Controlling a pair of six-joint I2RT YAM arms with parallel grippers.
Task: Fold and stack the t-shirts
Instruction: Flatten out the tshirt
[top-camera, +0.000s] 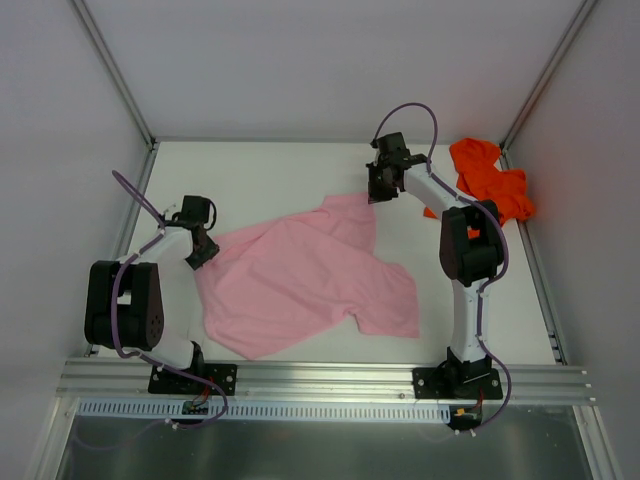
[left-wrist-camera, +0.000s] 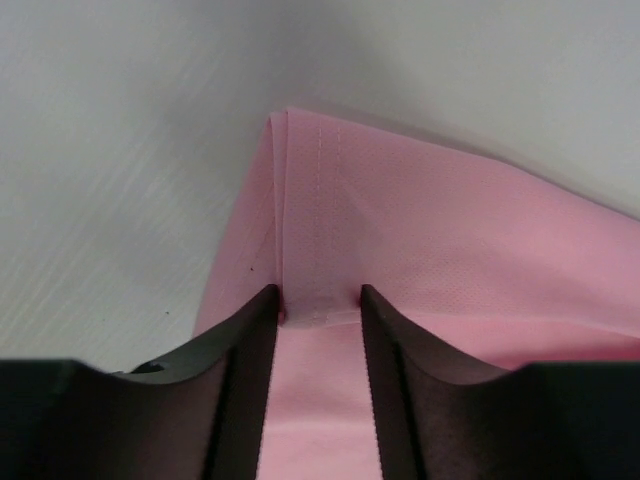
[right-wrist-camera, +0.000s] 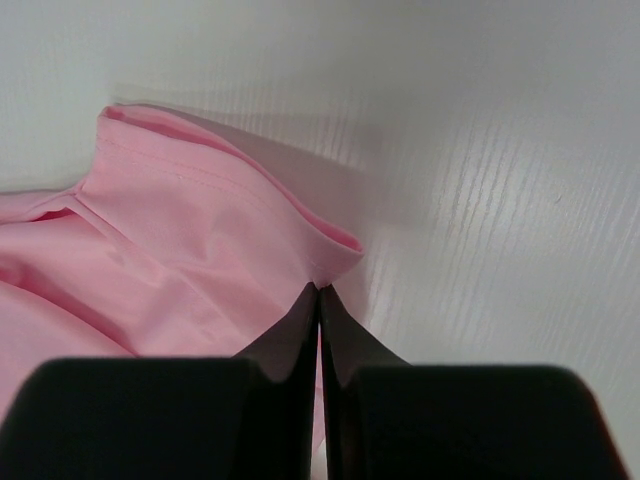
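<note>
Pink shirt (top-camera: 300, 285): lay rumpled on table (top-camera: 250, 175), stretched between both claws. Right claw (right-wrist-camera: 320, 292) was pinched tight on one hem. Left claw (left-wrist-camera: 315, 300) stood apart, another hem between its fingers. Orange shirt (top-camera: 490, 180): lay bunched, just right of right claw.

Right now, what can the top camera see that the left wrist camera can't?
Only the top camera shows the orange shirt bunched at the far right, the pink shirt spread out whole, and the right gripper pinching its far corner. Only the left wrist camera shows the stitched hem up close, sitting between the fingers of the left gripper. Both show the pink shirt and the white table.
</note>
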